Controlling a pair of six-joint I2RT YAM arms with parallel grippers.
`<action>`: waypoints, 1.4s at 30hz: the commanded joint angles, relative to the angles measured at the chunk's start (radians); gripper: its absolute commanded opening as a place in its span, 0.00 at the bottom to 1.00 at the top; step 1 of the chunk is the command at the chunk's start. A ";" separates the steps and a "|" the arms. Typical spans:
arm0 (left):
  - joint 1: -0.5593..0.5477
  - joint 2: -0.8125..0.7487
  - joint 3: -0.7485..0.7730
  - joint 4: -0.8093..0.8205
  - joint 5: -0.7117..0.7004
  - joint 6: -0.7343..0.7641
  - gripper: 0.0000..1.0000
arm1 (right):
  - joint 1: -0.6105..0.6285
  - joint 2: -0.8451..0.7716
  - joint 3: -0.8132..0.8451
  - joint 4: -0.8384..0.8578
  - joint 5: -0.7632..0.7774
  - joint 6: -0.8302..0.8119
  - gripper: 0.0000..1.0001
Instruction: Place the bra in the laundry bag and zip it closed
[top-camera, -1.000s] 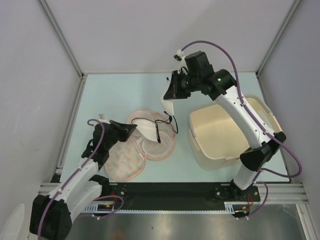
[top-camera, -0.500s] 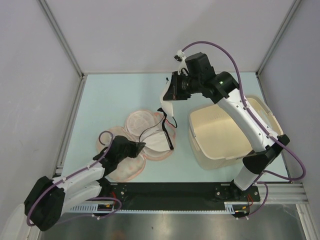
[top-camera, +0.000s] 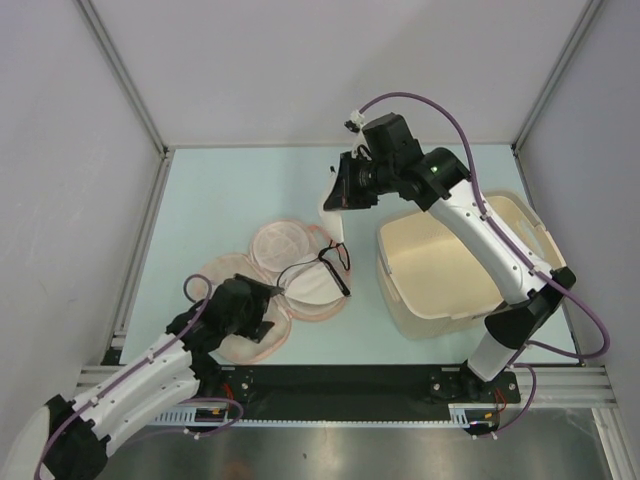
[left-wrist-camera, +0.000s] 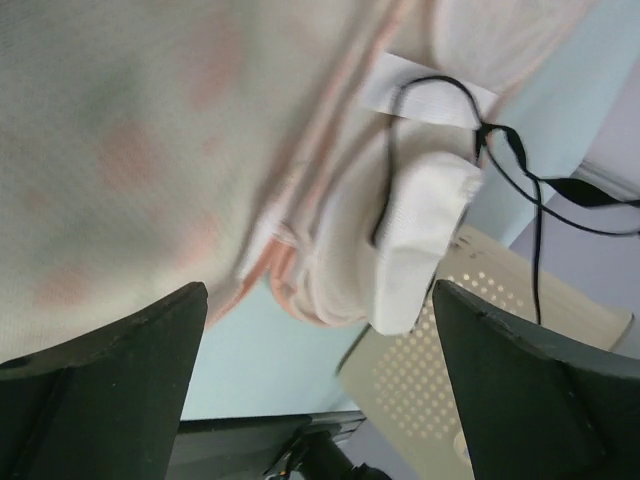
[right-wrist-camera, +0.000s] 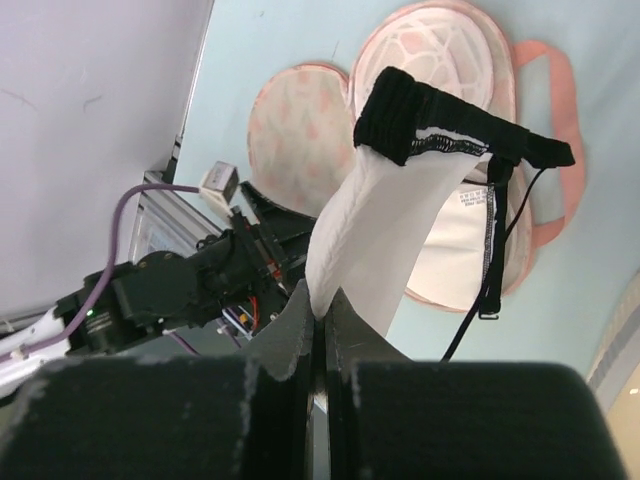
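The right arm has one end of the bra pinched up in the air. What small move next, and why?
Probably lower the right gripper toward the open peach-pink patterned fabric pouch. Its jaws pinch one cup of the cream-white bra with black straps above the table, while the other cup already lies on the pouch's lining.

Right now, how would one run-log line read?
right gripper: shut on bra, one end held up | left gripper: open above bag | bag: unzipped, bra partly on it
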 joint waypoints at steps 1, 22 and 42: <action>0.045 -0.034 0.226 -0.155 -0.070 0.299 0.99 | 0.013 0.034 0.056 -0.024 0.034 0.058 0.00; -0.404 0.306 0.739 0.287 -0.340 1.404 1.00 | 0.070 0.077 0.053 -0.058 0.268 0.368 0.00; -0.410 0.452 0.849 0.037 -0.490 1.377 0.58 | 0.086 -0.020 -0.074 0.068 0.183 0.460 0.00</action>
